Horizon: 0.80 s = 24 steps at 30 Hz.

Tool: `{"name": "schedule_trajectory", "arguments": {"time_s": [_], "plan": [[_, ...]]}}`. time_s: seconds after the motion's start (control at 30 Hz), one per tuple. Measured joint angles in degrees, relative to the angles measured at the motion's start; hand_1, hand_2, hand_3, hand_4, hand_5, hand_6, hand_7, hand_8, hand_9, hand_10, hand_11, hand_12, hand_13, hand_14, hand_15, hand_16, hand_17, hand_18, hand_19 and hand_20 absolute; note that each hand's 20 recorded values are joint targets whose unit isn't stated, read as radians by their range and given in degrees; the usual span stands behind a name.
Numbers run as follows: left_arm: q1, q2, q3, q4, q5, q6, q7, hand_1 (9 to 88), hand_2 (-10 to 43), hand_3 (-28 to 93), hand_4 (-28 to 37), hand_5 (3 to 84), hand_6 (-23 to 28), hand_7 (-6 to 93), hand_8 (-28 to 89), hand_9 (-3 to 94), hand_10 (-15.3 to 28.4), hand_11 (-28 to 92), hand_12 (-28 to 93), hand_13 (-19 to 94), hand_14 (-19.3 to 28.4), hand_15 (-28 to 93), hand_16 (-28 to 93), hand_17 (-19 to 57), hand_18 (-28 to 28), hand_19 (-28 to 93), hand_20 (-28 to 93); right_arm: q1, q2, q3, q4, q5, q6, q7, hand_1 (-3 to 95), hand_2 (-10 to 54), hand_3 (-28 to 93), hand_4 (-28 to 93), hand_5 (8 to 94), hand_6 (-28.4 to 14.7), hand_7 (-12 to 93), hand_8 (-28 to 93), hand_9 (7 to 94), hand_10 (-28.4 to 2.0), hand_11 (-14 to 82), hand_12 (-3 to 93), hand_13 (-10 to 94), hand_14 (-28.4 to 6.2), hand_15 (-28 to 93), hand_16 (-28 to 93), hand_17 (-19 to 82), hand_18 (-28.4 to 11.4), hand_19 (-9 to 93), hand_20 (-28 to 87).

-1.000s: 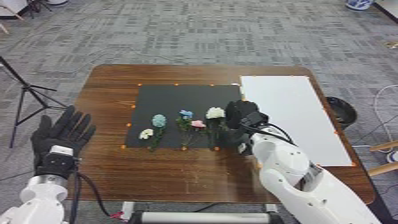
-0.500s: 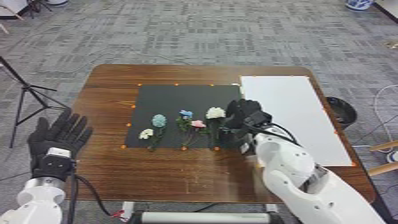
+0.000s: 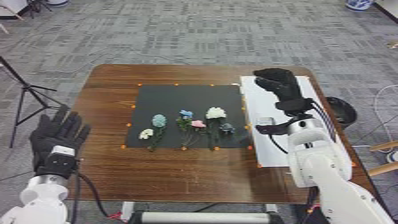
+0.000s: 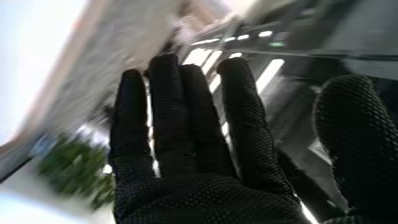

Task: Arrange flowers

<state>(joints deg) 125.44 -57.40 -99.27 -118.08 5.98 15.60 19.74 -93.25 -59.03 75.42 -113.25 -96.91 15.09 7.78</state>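
Flowers in the head view lie in a row on the black mat, stems toward the near edge of the desk. Right hand is above the white sheet, apart from the flowers. Left hand is at the left edge, fingers straight, slightly spread. Right wrist view: fingers straight, narrowly gapped; thumb set apart.

You have grey carpet around the brown worktop, a black tripod left, dark bin right.
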Motion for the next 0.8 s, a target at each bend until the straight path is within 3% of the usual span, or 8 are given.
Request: {"name": "schedule_trajectory", "arguments": {"time_s": [0.1, 0.17, 0.23, 0.37, 0.43, 0.6, 0.8], "plan": [[-0.2, 0.02, 0.5, -0.01, 0.41, 2.29, 2.02, 23.5, 13.9, 68, -28.3, 25.6, 2.2, 10.9, -12, 17.8, 9.8, 11, 3, 8, 4.4, 6, -5, -7.9, 5.7, 16, 9, -1.56, -0.48, 3.73, 0.2, 7.88, -5.05, -7.18, 13.1, 3.0, 81, -24, 44.4, -3.9, 13, -11, 41.3, -15.0, 7.2, 14.6, 30, -14.0, 27, 12, 13, -17.9, 43, 16], [-0.19, 0.03, 0.38, 0.07, 1.05, 2.47, 2.41, 23.6, 13.7, 67, -28.3, 27.0, 2.6, 9.9, -11, 18.2, 9.9, 11, 3, 8, 4.4, 5, -5, -7.7, 5.8, 15, 9, -2.39, -0.92, 5.29, 0.04, 14.1, -6.0, -8.4, 10.3, 3.8, 80, -25, 42.0, -4.2, 10, -10, 40.0, -15.3, 6.3, 14.0, 29, -14.0, 25, 13, 12, -18.0, 41, 16], [-0.17, 0.03, 0.04, 0.47, 2.44, 1.51, 2.33, 23.6, 13.8, 66, -28.3, 27.9, 2.8, 9.5, -11, 18.4, 9.8, 11, 3, 8, 4.4, 5, -5, -7.6, 5.7, 15, 9, -3.5, -1.59, 7.26, -0.45, 20.37, -6.53, -8.55, 8.8, 4.3, 80, -25, 40.3, -4.0, 8, -9, 39.0, -15.1, 5.3, 13.4, 28, -14.0, 23, 13, 12, -18.1, 39, 16], [-0.16, 0.03, -0.74, 1.6, 6.77, -2.33, 2.18, 23.3, 13.9, 66, -28.3, 28.2, 2.7, 9.1, -11, 18.6, 9.8, 10, 3, 8, 4.4, 4, -4, -7.6, 5.7, 14, 9, -6.46, -2.99, 11.87, -1.95, 30.99, -9.17, -9.43, 7.1, 4.8, 79, -26, 37.6, -4.0, 6, -9, 38.2, -14.8, 4.1, 12.8, 28, -13.8, 21, 14, 11, -18.1, 38, 16], [-0.25, 0.03, -0.91, 1.92, 8.24, -3.46, 2.17, 23.3, 13.9, 66, -28.3, 28.2, 2.6, 9.2, -11, 18.7, 9.7, 10, 3, 9, 4.4, 4, -4, -7.5, 5.8, 14, 9, -7.84, -3.38, 13.32, -2.67, 35.92, -10.63, -10.31, 6.7, 5.1, 79, -26, 36.9, -4.3, 6, -9, 37.8, -14.6, 3.6, 12.5, 28, -13.4, 20, 14, 11, -18.2, 37, 16], [-0.4, 0.04, -1.27, 2.19, 9.28, -4.55, 2.18, 23.1, 13.9, 66, -28.3, 28.4, 2.7, 8.9, -11, 19.1, 9.7, 10, 4, 9, 4.4, 4, -4, -7.3, 6.0, 14, 9, -9.86, -3.82, 13.99, -4.14, 45.22, -11.95, -11.42, 6.2, 5.6, 79, -27, 36.6, -4.6, 5, -9, 37.6, -14.7, 3.6, 12.4, 27, -12.5, 18, 14, 11, -17.9, 36, 16], [-0.33, 0.05, -1.58, 2.03, 9.73, -4.69, 2.58, 23.3, 14.0, 66, -28.3, 29.1, 2.8, 8.8, -10, 19.8, 9.9, 10, 4, 10, 4.7, 4, -4, -7.1, 6.2, 14, 9, -10.43, -4.6, 14.02, -4.83, 43.57, -12.45, -11.38, 6.2, 6.0, 79, -27, 37.3, -4.7, 5, -9, 37.6, -14.7, 3.9, 12.3, 27, -12.3, 17, 14, 11, -17.8, 36, 17]]}}
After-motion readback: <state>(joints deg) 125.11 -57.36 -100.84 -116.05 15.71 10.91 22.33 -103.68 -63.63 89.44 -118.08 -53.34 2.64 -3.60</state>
